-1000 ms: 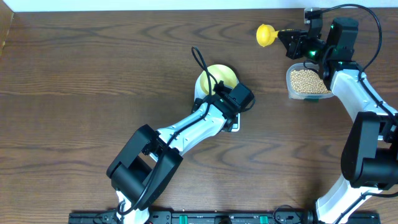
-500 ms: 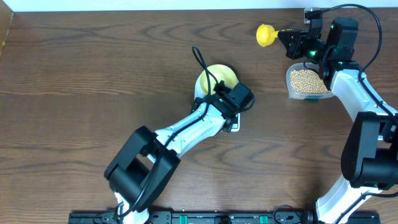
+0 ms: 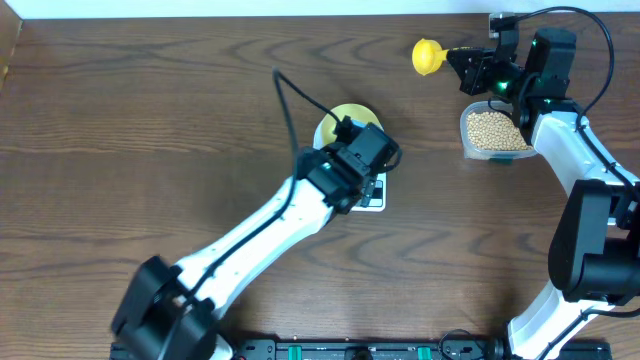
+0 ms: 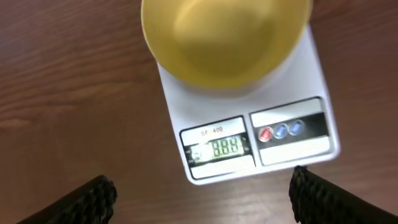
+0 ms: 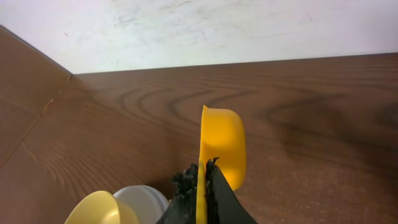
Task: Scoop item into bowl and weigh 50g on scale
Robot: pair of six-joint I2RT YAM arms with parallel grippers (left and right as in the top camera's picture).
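The pale-yellow bowl [image 3: 347,117] stands on the white scale [image 3: 373,199] at mid-table, and my left gripper [image 3: 362,160] hangs over them. In the left wrist view the bowl [image 4: 224,37] looks empty, the scale [image 4: 292,149] has its display lit, and my left gripper [image 4: 202,205] is open and empty, with its fingers [image 4: 93,199] wide apart above the wood by the scale's front edge. My right gripper [image 3: 470,68] is shut on the handle of the bright-yellow scoop [image 3: 428,55] at the back right. In the right wrist view the scoop [image 5: 222,146] stands on edge. The beans [image 3: 492,128] fill a clear tub.
The clear tub [image 3: 470,145] sits under my right arm near the back right. The table's back edge and a white wall [image 5: 205,31] lie just beyond the scoop. The bowl [image 5: 102,208] and scale [image 5: 146,198] show at the bottom of the right wrist view.
My left arm has swung, its elbow and base link moving down and left, and the gripper has shifted slightly left over the scale. The right arm and scoop have not moved.
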